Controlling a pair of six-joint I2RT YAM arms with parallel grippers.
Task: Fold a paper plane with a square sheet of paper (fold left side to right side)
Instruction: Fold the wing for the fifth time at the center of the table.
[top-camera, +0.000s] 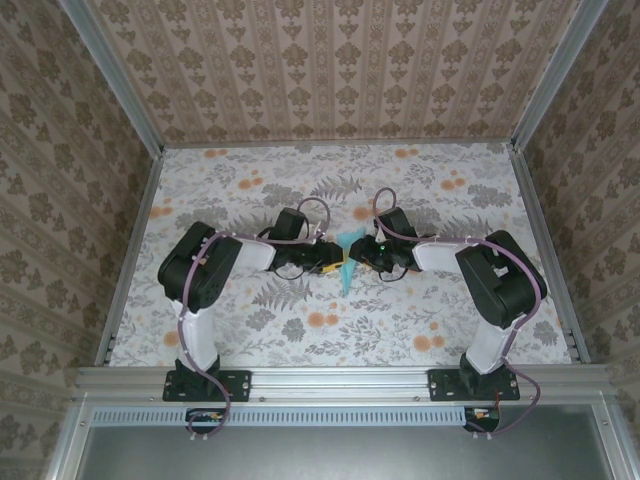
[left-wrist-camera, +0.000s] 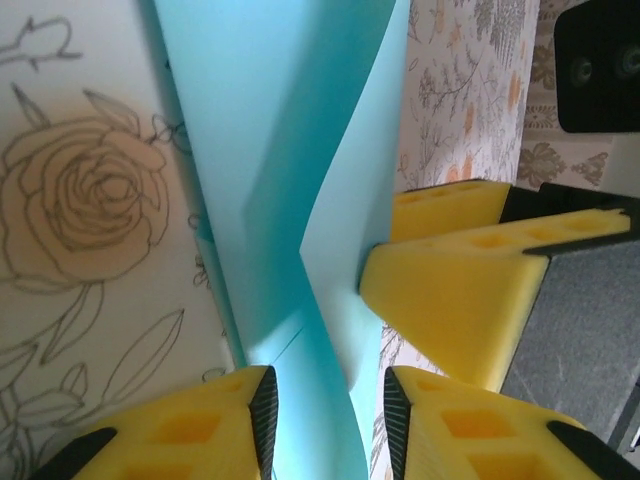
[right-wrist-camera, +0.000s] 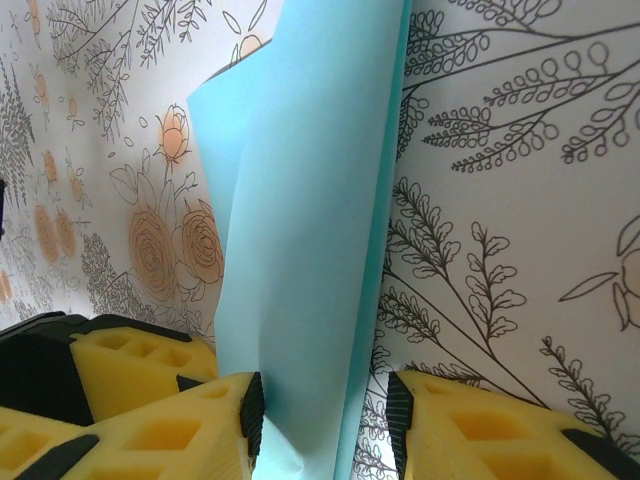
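The light-blue sheet of paper (top-camera: 346, 262) is folded into a slim paper-plane shape, its point toward the near edge, and stands up from the middle of the table between both grippers. My left gripper (top-camera: 326, 262) comes at it from the left and my right gripper (top-camera: 368, 260) from the right. In the left wrist view the paper's folds (left-wrist-camera: 270, 150) run up between the left gripper (left-wrist-camera: 325, 405), whose jaws stand apart with a gap beside the paper. In the right wrist view the paper (right-wrist-camera: 300, 220) rises between the open right gripper (right-wrist-camera: 325, 410) and touches only the left pad (right-wrist-camera: 252, 410).
The floral tabletop (top-camera: 330, 330) lies flat all round. Metal rails (top-camera: 340, 375) and patterned walls (top-camera: 340, 60) close it in. The right gripper's yellow fingers (left-wrist-camera: 450, 290) sit close beside the left one, and the left gripper's fingers (right-wrist-camera: 120, 365) show at the lower left of the right wrist view.
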